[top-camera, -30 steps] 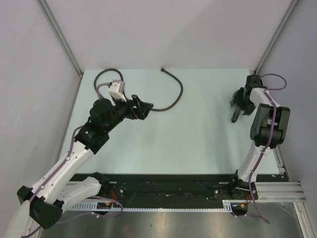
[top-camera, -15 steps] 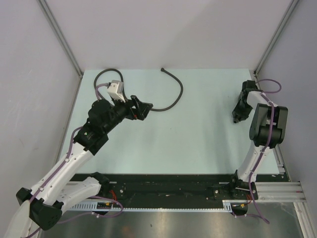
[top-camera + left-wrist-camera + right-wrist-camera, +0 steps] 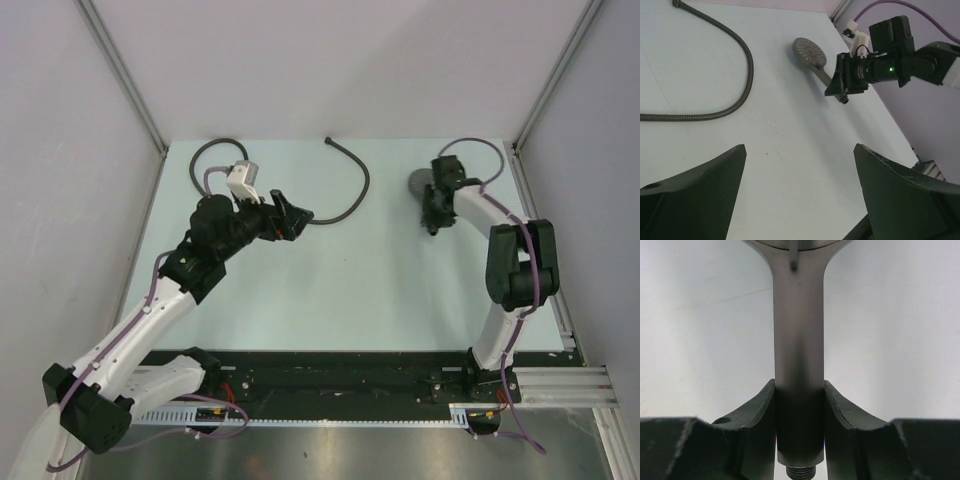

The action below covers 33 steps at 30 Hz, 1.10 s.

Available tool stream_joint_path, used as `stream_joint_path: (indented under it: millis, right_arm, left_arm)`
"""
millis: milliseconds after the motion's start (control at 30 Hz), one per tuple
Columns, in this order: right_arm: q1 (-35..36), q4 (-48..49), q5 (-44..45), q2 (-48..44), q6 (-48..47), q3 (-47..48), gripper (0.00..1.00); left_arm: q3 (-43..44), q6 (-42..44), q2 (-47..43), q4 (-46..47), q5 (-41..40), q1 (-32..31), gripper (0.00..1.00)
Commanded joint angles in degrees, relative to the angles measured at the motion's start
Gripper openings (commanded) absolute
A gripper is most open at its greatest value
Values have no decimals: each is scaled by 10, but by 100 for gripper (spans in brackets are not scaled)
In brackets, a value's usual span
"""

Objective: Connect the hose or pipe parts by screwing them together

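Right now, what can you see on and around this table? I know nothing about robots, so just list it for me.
hose: one, dark grey, lying in curves on the far left of the table
shower head: one, dark grey, far right, gripped by its handle
table: one, pale blue-green, centre
walls: three, pale grey, on the left, far and right sides
corner posts: two, silver, far corners
rail: one, black and silver, near edge
cables: purple, along both arms
left arm: one, white and black, held high above the table, pointing to the right
right arm: one, white and black, reaching to the shower head
left fingers: two, dark, wide open, holding nothing
right fingers: two, dark, closed on the shower head's handle
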Motion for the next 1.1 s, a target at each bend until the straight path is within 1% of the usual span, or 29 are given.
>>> stream_joint_path:
  millis: [0,33,67,100,133,167,233,267,300,333,367,467,500,533,600,667,833,967,1000,1067]
  right_arm:
    - [101,70,12,-65,-9,-25,0]
    - [113,81,10,-69,-2,-36,0]
    - [136,91,-10,-86,7,-46,0]
    - [147,103,-20,-98,14,-58,0]
    - [160,129,-26,-109,29,-87,0]
    - [193,143,-29,-120,34,-101,0]
    - [230,184,-20,-155,49,-138,0]
    - [246,199,-13,-167,56,-150,0]
    - [281,216,-18,-183,67,-161,0]
    - [297,251,-21,-192,74,-170,0]
    - [340,265,-12,-197,85,-185,0]
    - [403,308,28,-211,87,-190,0]
    - [438,315,46,-216,88,-190,0]
    - [456,336,75,-225,92,-190,0]
    - [492,349,93,-234,100,-190,0]
    - [509,360,121,-246,108,-190,0]
    - [552,377,177,-255,101,-190,0]
    - [555,376,227,-270,107,-193,0]
    - [554,390,230,-273,104,-196,0]
    - [554,400,235,-278,96,-202,0]
  left_arm:
    - [-22,-96,18,5,91,50,92]
    - [-31,-114,26,6,106,58,90]
    - [-44,-134,31,6,115,63,89]
    - [-48,-134,33,6,118,65,88]
    - [-51,-133,32,6,117,65,87]
    - [-57,-135,29,6,113,65,87]
    - [-61,-142,27,7,99,65,87]
    - [-65,-156,26,7,95,64,88]
    - [-67,-164,32,9,91,65,88]
    - [-70,-177,38,13,88,64,88]
    - [-73,-181,50,26,89,64,88]
    - [-83,-191,72,68,106,57,86]
    - [-86,-194,84,69,106,49,85]
    - [-93,-202,88,92,105,44,85]
    - [-106,-218,95,123,100,37,85]
    - [-117,-239,98,132,84,33,85]
    - [-132,-250,80,134,58,20,85]
    - [-142,-259,50,132,46,19,86]
    - [-146,-265,44,131,35,19,86]
    - [-155,-295,26,126,29,20,87]
